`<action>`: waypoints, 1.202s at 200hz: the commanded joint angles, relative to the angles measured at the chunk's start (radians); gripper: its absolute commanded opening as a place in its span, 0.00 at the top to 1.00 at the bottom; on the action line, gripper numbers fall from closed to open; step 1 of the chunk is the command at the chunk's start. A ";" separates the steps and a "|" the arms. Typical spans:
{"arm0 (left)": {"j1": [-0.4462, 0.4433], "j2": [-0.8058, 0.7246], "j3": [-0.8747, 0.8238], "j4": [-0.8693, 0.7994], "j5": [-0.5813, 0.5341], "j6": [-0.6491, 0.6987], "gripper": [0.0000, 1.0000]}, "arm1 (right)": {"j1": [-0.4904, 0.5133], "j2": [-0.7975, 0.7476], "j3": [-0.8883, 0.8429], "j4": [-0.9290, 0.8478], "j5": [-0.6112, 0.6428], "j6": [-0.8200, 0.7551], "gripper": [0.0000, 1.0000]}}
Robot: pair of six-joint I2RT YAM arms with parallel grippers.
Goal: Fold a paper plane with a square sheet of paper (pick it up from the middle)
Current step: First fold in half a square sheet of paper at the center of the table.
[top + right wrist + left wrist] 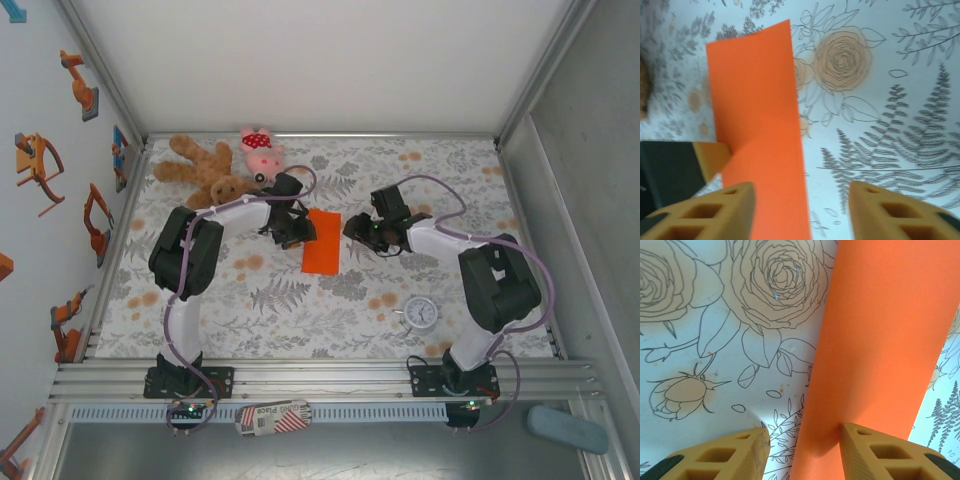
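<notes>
The orange sheet of paper [322,242] lies flat near the middle of the flowered surface [300,320] as a narrow rectangle. It appears to have been doubled over once, so the plane is judged to be at an early fold. The left gripper [290,232] is held low at the paper's left long edge with its jaws apart. In the left wrist view one of its pads [875,450] rests on the orange and the other on the bare surface beside it, and nothing is pinched. The right gripper [362,230] is likewise open, raised just off to the right of the opposite long edge. For a clean crease, the layers should be kept aligned under one gripper while the other is drawn along the fold with light downward pressure — so thin a sheet is likely to slide or buckle if pushed sideways. Which long edge is the fold cannot be told. Little stands in the way — the teddy bear [205,170] and pink plush pig [262,152] lie at the far edge behind the left arm, and the small white clock [421,313] is well apart, near the right arm's base.
</notes>
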 commanded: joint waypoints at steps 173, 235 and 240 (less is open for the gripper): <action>-0.044 0.325 -0.003 -0.108 -0.059 0.013 0.53 | -0.014 0.014 -0.050 0.104 0.054 0.027 0.53; -0.048 0.355 0.019 -0.111 -0.055 0.013 0.53 | -0.020 0.003 -0.061 0.110 0.058 0.031 0.54; -0.048 0.355 0.019 -0.111 -0.056 0.013 0.53 | -0.021 0.001 -0.062 0.110 0.060 0.032 0.54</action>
